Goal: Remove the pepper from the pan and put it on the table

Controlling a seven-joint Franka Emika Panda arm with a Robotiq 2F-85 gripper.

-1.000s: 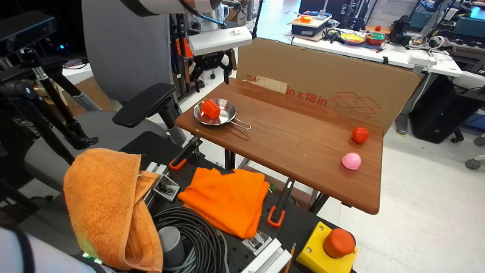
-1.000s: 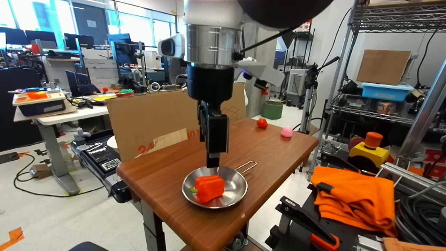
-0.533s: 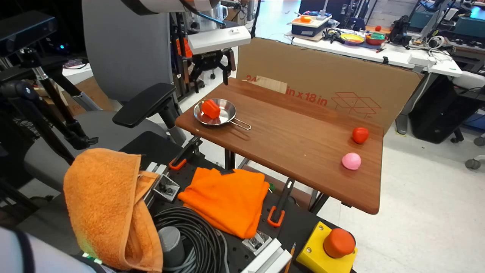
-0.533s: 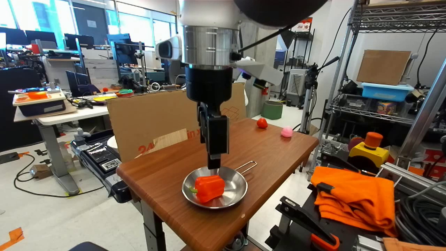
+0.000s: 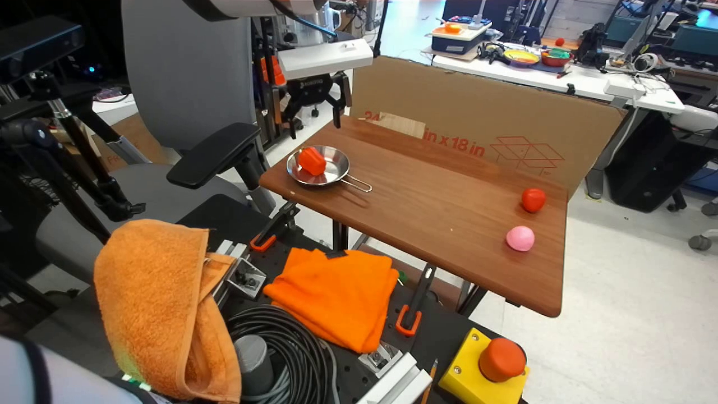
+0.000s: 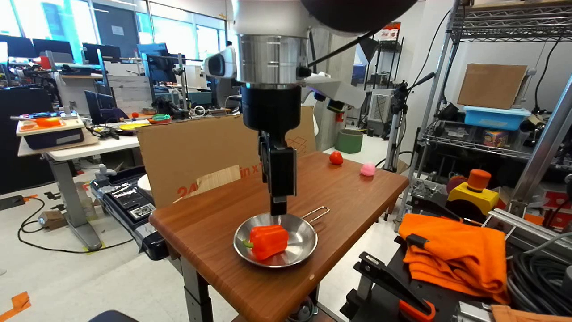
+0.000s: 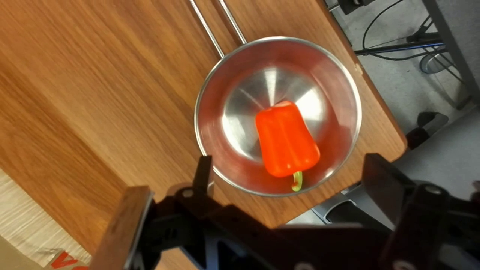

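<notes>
The red-orange pepper (image 7: 287,140) with a green stem lies on its side in the silver pan (image 7: 212,123). The pepper (image 6: 269,242) and pan (image 6: 304,241) also show in both exterior views (image 5: 312,161). The pan sits near one end of the brown table (image 5: 437,196), its thin wire handle (image 5: 358,184) pointing along the table. My gripper (image 5: 315,129) is open and empty, pointing down above the pan. In the wrist view the gripper's (image 7: 289,160) fingers stand wide apart on either side of the pepper's stem end, not touching it.
A red round object (image 5: 533,200) and a pink ball (image 5: 520,238) lie at the table's far end from the pan. A cardboard panel (image 5: 477,120) stands along one long edge. A chair (image 5: 188,84) stands beside the pan's end. Black clamps (image 5: 418,297) and orange cloth (image 5: 336,294) lie along the opposite edge.
My gripper has shifted only very slightly sideways above the pan and stays open. The pepper and pan have not moved.
</notes>
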